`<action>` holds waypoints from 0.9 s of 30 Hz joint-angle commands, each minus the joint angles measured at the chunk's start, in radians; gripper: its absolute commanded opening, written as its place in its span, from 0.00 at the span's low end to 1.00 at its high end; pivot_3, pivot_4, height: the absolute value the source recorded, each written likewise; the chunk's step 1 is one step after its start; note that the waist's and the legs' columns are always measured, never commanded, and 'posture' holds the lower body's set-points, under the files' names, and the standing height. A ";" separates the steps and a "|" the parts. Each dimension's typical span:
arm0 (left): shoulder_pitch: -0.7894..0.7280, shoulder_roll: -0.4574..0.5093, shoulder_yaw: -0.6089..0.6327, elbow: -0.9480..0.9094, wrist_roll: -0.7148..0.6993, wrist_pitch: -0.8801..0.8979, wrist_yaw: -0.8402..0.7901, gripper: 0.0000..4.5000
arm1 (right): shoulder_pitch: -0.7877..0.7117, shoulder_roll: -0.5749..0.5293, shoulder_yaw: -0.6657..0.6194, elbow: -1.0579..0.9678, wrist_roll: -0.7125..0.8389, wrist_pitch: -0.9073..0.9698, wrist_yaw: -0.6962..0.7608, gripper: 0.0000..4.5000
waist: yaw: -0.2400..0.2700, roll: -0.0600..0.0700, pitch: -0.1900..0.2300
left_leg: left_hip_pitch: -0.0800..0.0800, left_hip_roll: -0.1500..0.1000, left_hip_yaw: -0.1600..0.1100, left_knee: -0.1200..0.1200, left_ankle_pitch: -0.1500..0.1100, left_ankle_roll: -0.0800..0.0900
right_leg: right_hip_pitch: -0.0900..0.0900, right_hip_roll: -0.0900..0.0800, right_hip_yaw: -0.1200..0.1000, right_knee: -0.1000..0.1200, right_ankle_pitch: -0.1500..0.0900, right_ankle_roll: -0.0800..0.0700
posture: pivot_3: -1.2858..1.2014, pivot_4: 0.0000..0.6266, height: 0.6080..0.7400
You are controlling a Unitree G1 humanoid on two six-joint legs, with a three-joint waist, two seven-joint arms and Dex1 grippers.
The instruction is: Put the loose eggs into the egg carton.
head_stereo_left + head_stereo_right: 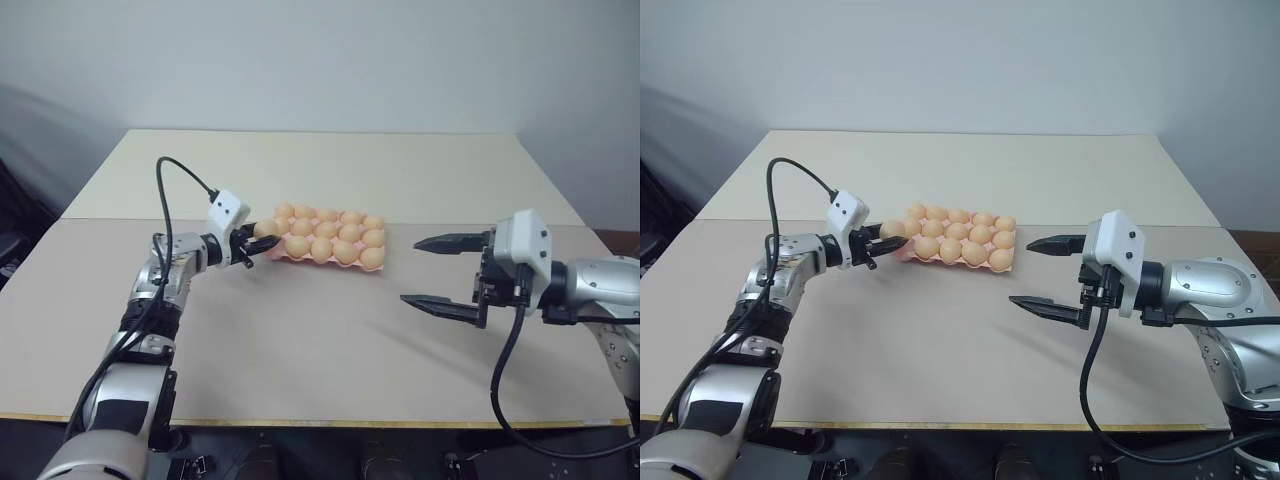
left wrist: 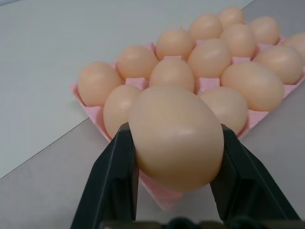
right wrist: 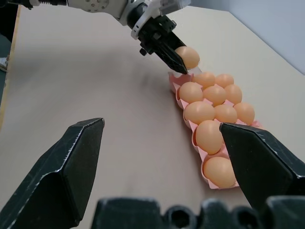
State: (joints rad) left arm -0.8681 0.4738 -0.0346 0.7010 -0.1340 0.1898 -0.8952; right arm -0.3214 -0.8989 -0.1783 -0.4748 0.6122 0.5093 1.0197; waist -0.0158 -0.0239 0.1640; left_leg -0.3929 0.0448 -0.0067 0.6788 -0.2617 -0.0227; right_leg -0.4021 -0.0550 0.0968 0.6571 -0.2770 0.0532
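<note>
On a pale beige table the pink egg carton lies near the middle, well out from the front edge and a little to the robot's left. Its cups hold tan-orange eggs in three rows, and from the head views nearly every cup looks filled; the near-left corner is hidden behind the gripper, so whether that cup is occupied cannot be told.

The left gripper reaches in from the left with its two black fingers clamped on one loose egg. In the left wrist view that egg sits squeezed between the two fingers, one on each flank, its blunt bulk standing forward of their tips. The held egg hangs just at the carton's near-left corner, above the pink rim rather than resting in a cup; the eggs already seated lie directly beyond it. In the right wrist view the same egg shows at the tips of the left gripper's fingers, just above the carton's end.

The right gripper hovers over bare table to the right of the carton, well apart from it, its fingers spread wide and holding nothing. It points toward the carton's right end.
</note>
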 commanded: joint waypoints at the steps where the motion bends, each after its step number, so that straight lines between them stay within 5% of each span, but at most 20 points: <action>1: -0.039 -0.005 -0.002 0.015 0.010 -0.027 -0.016 0.45 | 0.001 -0.016 -0.046 -0.036 0.022 0.003 -0.012 1.00 | 0.001 0.000 0.000 | 0.000 0.000 0.000 0.000 0.000 0.000 | 0.000 0.000 0.000 0.000 0.000 0.000 | 0.52 0.24 1.00; 9: -0.035 0.003 0.021 0.005 0.006 -0.035 -0.022 1.00 | -0.003 -0.013 -0.040 -0.035 0.021 0.003 -0.018 1.00 | 0.000 0.000 0.000 | 0.000 0.000 0.000 0.000 0.000 0.000 | 0.000 0.000 0.000 0.000 0.000 0.000 | 0.52 0.24 1.00; 19: 0.131 0.171 0.177 -0.369 -0.173 0.146 -0.110 1.00 | -0.014 -0.008 -0.023 -0.016 0.021 -0.003 -0.013 1.00 | -0.011 0.000 0.000 | 0.000 0.001 0.000 0.000 0.000 0.000 | -0.001 0.000 0.000 0.001 0.000 0.000 | 0.52 0.24 1.00; 27: 0.461 0.406 0.411 -0.793 -0.390 0.407 -0.170 1.00 | -0.044 0.002 0.004 0.060 0.004 -0.024 0.024 1.00 | -0.023 0.000 0.000 | 0.001 0.002 0.000 -0.001 0.000 0.000 | 0.000 0.000 0.000 0.001 0.000 0.000 | 0.52 0.24 1.00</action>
State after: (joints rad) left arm -0.4222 0.8538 0.3195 -0.0040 -0.4725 0.5598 -1.0573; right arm -0.3481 -0.8939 -0.1615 -0.4134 0.6119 0.5099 1.0315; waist -0.0392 -0.0239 0.1641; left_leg -0.3918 0.0466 -0.0069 0.6783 -0.2617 -0.0227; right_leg -0.4019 -0.0553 0.0965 0.6580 -0.2771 0.0532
